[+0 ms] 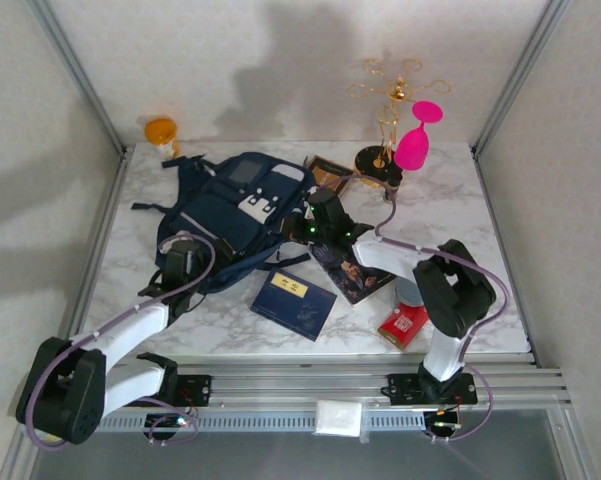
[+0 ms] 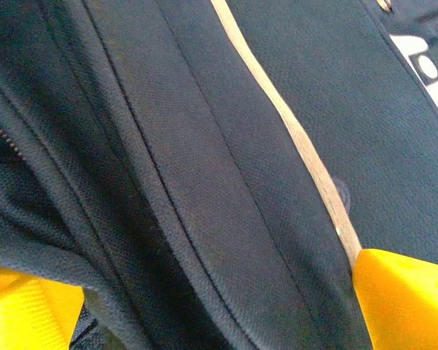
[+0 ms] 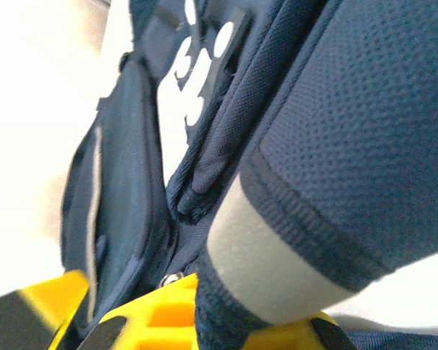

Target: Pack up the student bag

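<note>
The student bag (image 1: pixel 235 205), navy with white patches and a grey square patch, lies at the centre-left of the table. My left gripper (image 1: pixel 183 262) is at its near-left edge. In the left wrist view it (image 2: pixel 215 292) stands open, its yellow fingers (image 2: pixel 404 295) wide apart with the bag's navy fabric (image 2: pixel 204 146) spread under and between them. My right gripper (image 1: pixel 315 218) is at the bag's right side. In the right wrist view it (image 3: pixel 226 324) is shut on a padded navy fold with pale trim (image 3: pixel 277 248) of the bag (image 3: pixel 131 182).
A blue book (image 1: pixel 294 303) and a dark magazine (image 1: pixel 352 270) lie near the front, with a red box (image 1: pixel 404 324) at the right. A pink glass (image 1: pixel 417 140) hangs by a gold stand (image 1: pixel 388 110) at the back. An orange cup (image 1: pixel 161 131) stands back left.
</note>
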You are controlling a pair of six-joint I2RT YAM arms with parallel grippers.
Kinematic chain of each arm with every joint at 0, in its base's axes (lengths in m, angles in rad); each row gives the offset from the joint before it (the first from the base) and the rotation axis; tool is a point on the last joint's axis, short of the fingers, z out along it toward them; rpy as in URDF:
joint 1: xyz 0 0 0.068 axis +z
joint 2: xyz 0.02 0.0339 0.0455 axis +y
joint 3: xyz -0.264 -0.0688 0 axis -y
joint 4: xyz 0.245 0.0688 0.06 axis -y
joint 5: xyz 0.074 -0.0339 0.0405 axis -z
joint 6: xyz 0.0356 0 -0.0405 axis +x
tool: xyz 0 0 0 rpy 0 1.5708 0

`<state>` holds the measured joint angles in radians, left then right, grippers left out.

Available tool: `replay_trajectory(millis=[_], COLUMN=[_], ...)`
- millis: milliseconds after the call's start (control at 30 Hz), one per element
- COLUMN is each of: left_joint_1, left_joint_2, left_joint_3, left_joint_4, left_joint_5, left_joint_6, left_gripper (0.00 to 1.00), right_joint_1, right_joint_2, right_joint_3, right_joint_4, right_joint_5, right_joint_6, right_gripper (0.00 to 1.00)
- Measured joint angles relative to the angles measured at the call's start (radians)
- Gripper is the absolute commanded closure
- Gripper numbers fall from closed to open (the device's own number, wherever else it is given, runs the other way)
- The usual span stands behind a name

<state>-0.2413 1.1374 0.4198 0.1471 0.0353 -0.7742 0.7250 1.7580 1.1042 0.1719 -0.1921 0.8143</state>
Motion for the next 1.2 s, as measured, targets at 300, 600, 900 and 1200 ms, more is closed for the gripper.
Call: replay_trajectory(millis=[300, 600, 900, 1200], left_joint_1=[0.145, 0.115, -0.303, -0.636], left_joint_2=[0.1, -0.194, -0.351, -0.197], left_joint_3=[0.169, 0.193, 0.238, 0.153], left_joint_4=[-0.04, -0.351, -0.515, -0.338], left_joint_5=[0.083, 0.057, -0.045, -0.144], left_joint_6=[0.091, 0.097, 0.026, 0.075], left_gripper=[0.04, 0.07, 0.25, 0.33], right_joint_1=[0.066, 0.084, 0.105, 0.105], right_joint_2=[-0.077, -0.09, -0.1, -0.1], right_joint_3=[-0.052, -0.093, -0.095, -0.095], right_joint_4=[0.031, 0.08, 0.125, 0.158], right_joint_5=[0.142, 0.219, 0.221, 0.203], right_joint_6=[0.18, 0.344, 0.422, 0.466], right_gripper=[1.0, 1.0, 1.0, 1.0])
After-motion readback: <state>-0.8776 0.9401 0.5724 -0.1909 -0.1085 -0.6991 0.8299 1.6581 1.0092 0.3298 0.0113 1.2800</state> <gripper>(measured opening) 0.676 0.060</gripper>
